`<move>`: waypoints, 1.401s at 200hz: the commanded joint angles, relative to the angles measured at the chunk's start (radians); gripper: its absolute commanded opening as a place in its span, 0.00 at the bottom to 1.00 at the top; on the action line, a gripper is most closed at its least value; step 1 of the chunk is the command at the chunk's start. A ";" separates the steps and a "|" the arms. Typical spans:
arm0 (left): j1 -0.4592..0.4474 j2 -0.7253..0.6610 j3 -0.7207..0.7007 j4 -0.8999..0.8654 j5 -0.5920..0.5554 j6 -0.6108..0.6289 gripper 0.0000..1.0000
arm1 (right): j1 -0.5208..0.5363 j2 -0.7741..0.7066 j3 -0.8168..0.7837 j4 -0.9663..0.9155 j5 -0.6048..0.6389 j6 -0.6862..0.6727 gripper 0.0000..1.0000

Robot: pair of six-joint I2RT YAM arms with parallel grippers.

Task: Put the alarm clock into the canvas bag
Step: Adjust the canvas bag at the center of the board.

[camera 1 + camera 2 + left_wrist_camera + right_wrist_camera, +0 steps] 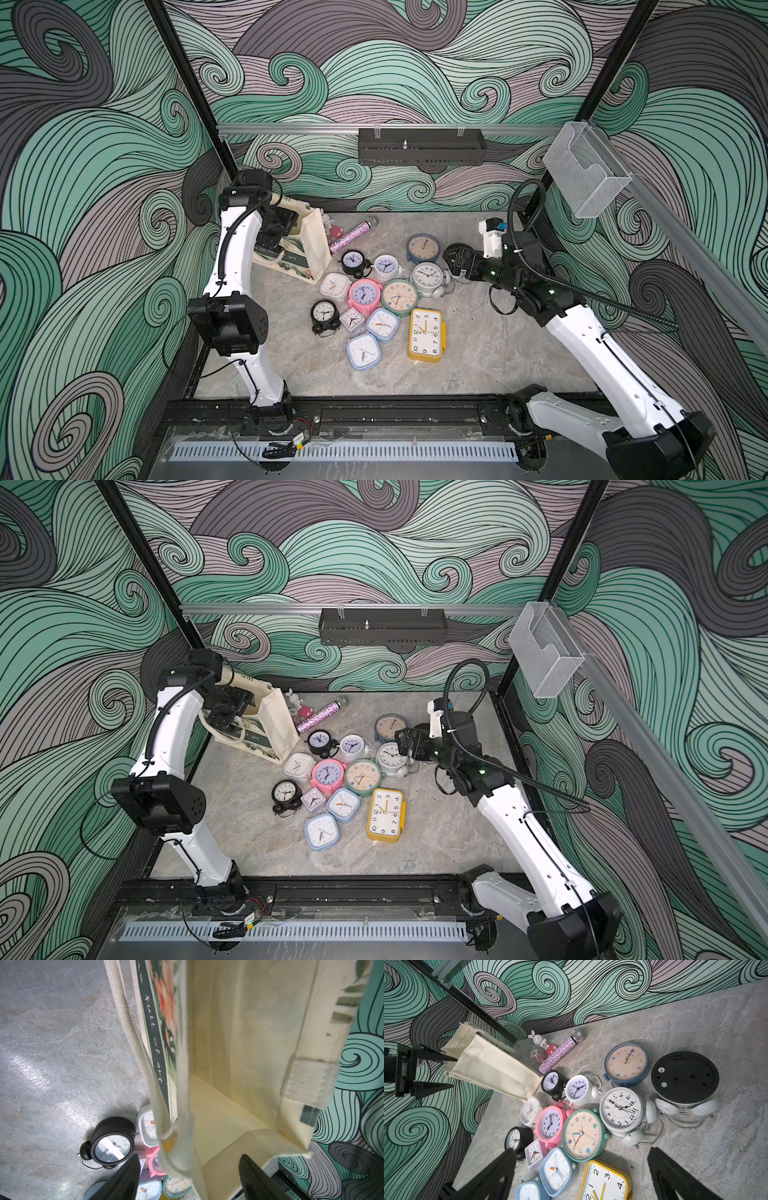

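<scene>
Surveying from above first: in both top views the cream canvas bag with a dark green floral panel (316,245) stands upright at the far left of the grey marbled tabletop (478,353). Its mouth faces up, apparently so that a clock can be dropped straight in. The left gripper (275,233) sits at that mouth. Some dozen alarm clocks (365,294) lie clustered mid-table, the nearest just beside the bag's foot. The right gripper (455,259) hovers over the cluster's far right edge, by the white twin-bell alarm clock (428,276).

Left wrist view: the left claw's fingers (124,1178) stand apart with the bag's front hem between them (placed, I judge, to pinch the hem and hold the mouth open). No pinch is made. What shows of the bag's interior holds no clock.

Right wrist view: the right claw's jaws are spread wide and empty above the clocks. A black-backed twin-bell clock lying face down (685,1078) rests at the cluster's edge. Which clock is intended cannot be determined. None is lifted, so the placing has yet to begin.
</scene>
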 commanded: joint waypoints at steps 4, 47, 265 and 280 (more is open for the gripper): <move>0.004 0.043 0.030 -0.057 -0.021 -0.022 0.71 | 0.009 0.007 0.012 -0.006 0.021 -0.030 1.00; 0.018 0.075 0.059 -0.060 -0.024 0.031 0.32 | 0.015 0.007 0.030 -0.024 0.012 -0.035 1.00; 0.170 -0.335 -0.427 -0.105 0.176 0.748 0.00 | 0.106 -0.072 -0.004 -0.266 0.217 -0.029 1.00; 0.177 -0.350 -0.480 -0.067 0.192 0.739 0.00 | 0.105 -0.063 -0.003 -0.262 0.215 -0.026 1.00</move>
